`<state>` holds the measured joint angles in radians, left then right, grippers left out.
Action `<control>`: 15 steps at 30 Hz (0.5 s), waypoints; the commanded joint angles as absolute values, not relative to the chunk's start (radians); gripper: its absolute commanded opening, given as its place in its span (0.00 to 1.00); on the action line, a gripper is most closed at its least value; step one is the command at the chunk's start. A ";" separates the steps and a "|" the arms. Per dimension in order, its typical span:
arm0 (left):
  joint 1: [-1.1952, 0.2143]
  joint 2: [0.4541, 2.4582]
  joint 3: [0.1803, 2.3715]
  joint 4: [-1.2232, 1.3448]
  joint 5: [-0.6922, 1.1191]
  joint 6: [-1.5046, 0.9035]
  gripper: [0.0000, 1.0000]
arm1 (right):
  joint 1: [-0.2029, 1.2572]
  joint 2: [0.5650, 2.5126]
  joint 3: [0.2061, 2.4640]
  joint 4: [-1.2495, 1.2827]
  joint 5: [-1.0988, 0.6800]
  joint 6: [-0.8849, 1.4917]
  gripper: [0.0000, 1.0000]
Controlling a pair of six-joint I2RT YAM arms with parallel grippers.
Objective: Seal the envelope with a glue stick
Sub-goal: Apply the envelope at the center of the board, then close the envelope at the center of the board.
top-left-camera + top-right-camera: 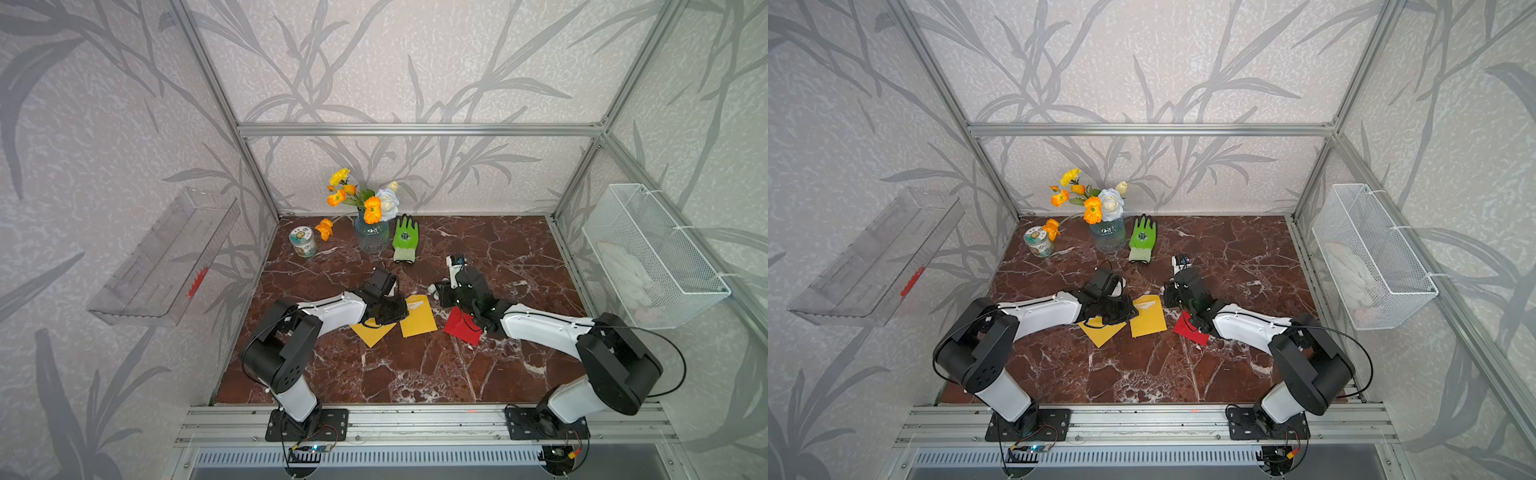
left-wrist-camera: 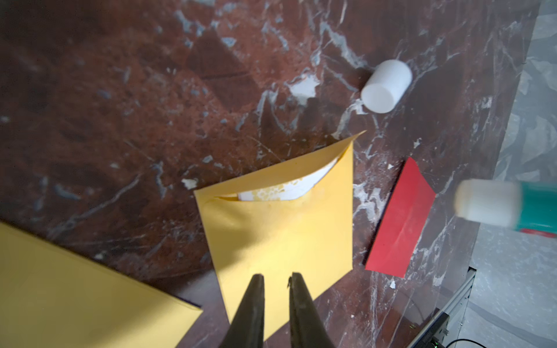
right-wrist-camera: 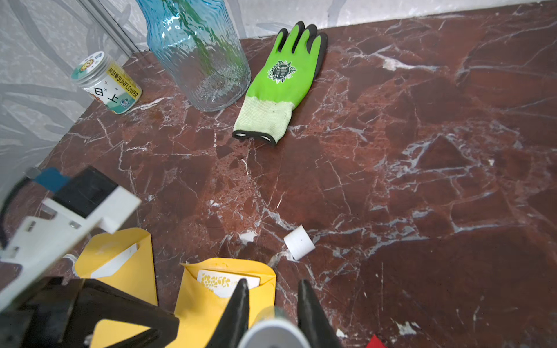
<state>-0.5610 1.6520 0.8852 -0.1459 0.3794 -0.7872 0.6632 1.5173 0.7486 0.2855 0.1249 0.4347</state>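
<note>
A yellow envelope [image 2: 280, 229] lies in the middle of the marble table [image 1: 415, 374], its flap open and a white card showing inside; it shows in both top views [image 1: 417, 316] [image 1: 1148, 316]. My left gripper [image 2: 275, 275] hovers over its closed end, jaws slightly apart, nothing between them. My right gripper [image 3: 272, 283] is shut on the glue stick [image 3: 274, 328], just right of the envelope. In the left wrist view the glue stick [image 2: 506, 208] is uncapped, with a whitish tip and a teal body. Its white cap [image 2: 385, 86] lies loose on the table beyond the flap.
A second yellow envelope [image 1: 372, 332] lies under my left arm and a red one [image 1: 461, 326] under my right. At the back stand a labelled jar [image 1: 303, 241], a glass vase of flowers [image 1: 372, 232] and a green glove [image 1: 405, 239]. A wire basket [image 1: 652, 253] hangs on the right wall.
</note>
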 commanded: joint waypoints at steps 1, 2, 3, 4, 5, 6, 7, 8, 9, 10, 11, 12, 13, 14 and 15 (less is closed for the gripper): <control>-0.552 1.608 0.941 -0.200 0.381 -0.779 0.21 | 0.657 1.464 0.734 0.276 0.120 0.443 0.00; -0.549 1.603 0.949 -0.204 0.379 -0.779 0.21 | 0.657 1.457 0.730 0.273 0.120 0.443 0.00; -0.545 1.599 0.958 -0.206 0.371 -0.779 0.21 | 0.657 1.449 0.726 0.269 0.120 0.443 0.00; -0.542 1.598 0.969 -0.211 0.360 -0.779 0.20 | 0.657 1.442 0.722 0.267 0.120 0.444 0.00; -0.537 1.600 0.980 -0.214 0.351 -0.776 0.20 | 0.657 1.436 0.718 0.264 0.119 0.444 0.00; -0.531 1.604 0.994 -0.220 0.338 -0.772 0.18 | 0.657 1.428 0.713 0.261 0.120 0.444 0.00; -0.526 1.613 1.006 -0.226 0.326 -0.769 0.17 | 0.657 1.419 0.709 0.257 0.120 0.444 0.00; -0.522 1.622 1.018 -0.228 0.319 -0.764 0.16 | 0.657 1.411 0.705 0.254 0.122 0.445 0.00; -0.518 1.633 1.028 -0.227 0.312 -0.761 0.15 | 0.657 1.402 0.700 0.250 0.124 0.445 0.00; -0.514 1.649 1.040 -0.227 0.308 -0.757 0.12 | 0.657 1.391 0.696 0.245 0.126 0.445 0.00; -0.510 1.665 1.052 -0.227 0.308 -0.752 0.10 | 0.657 1.382 0.692 0.241 0.128 0.445 0.00; -0.507 1.683 1.068 -0.235 0.306 -0.745 0.09 | 0.657 1.372 0.689 0.237 0.130 0.445 0.00; -0.506 1.701 1.081 -0.240 0.298 -0.737 0.09 | 0.655 1.362 0.684 0.231 0.132 0.444 0.00; -0.506 1.715 1.091 -0.242 0.288 -0.733 0.08 | 0.655 1.351 0.681 0.227 0.133 0.443 0.00; -0.505 1.731 1.099 -0.240 0.281 -0.729 0.09 | 0.655 1.343 0.677 0.224 0.135 0.444 0.00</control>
